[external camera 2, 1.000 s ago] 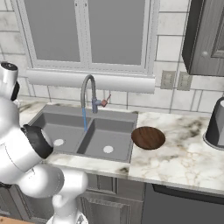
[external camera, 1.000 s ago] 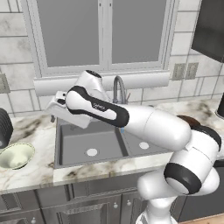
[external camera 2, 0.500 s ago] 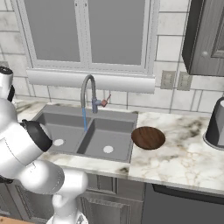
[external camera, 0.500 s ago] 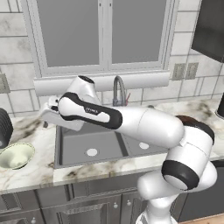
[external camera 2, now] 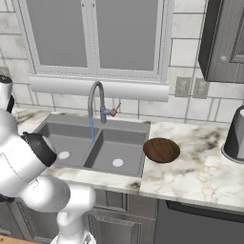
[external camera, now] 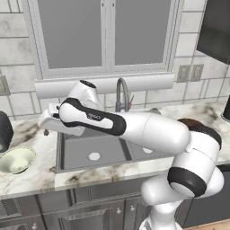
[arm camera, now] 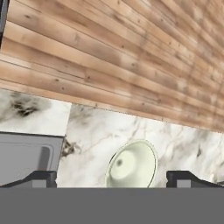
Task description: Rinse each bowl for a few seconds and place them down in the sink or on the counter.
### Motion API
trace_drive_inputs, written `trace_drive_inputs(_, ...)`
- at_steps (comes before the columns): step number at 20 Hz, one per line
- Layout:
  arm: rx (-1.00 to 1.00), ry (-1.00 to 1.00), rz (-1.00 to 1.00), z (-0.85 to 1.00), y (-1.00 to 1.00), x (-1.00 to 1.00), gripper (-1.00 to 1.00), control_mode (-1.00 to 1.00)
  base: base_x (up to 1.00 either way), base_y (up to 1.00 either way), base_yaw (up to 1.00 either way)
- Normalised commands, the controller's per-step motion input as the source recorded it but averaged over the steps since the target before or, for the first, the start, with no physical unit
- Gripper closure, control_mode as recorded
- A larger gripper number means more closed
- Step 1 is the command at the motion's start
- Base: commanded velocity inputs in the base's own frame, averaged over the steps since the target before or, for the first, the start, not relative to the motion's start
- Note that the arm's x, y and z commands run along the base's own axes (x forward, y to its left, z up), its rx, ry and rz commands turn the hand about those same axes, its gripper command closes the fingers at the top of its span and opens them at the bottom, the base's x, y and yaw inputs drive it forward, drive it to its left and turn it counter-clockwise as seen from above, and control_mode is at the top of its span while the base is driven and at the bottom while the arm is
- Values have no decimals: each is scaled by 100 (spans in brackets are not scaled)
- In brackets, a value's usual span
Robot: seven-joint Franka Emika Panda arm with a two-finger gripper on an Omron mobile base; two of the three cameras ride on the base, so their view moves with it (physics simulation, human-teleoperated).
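Observation:
The pale cream-green bowl (external camera: 16, 159) sits upright on the counter (external camera: 40, 173) left of the sink (external camera: 103, 150). My gripper (external camera: 45, 128) hangs open above the counter by the sink's left rim, up and to the right of that bowl. In the hand view the bowl (arm camera: 131, 164) lies between and just beyond my spread fingertips (arm camera: 41, 178), with nothing held in the gripper (arm camera: 111, 179). The dark reddish-brown bowl (external camera 2: 161, 149) rests on the counter (external camera 2: 200, 176) right of the sink (external camera 2: 90, 147). A thin stream of water runs from the faucet (external camera 2: 96, 101).
A black ribbed object (external camera: 3, 132) stands at the far left behind the pale bowl. A grey rounded vessel (external camera 2: 236, 136) stands on the counter at the far right. A window and tiled wall rise behind the sink. My arm spans the left basin.
My arm has swung left from over the left basin to above the counter near the pale bowl. The jaws stayed open. Both bowls have not moved.

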Motion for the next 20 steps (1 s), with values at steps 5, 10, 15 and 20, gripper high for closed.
trace_drive_inputs(5, 0, -1, 4, -18, 2, -6, -100, -100, 0, 0, 0)
trace_drive_inputs(10, 0, 0, 0, -28, 2, 0, -100, -100, 0, 0, 0)
trace_drive_inputs(15, 0, -2, 0, -26, 6, 0, -100, -100, 0, 0, 0)
trace_drive_inputs(20, 0, -3, 0, -32, 20, 14, -100, -100, 0, 0, 0)
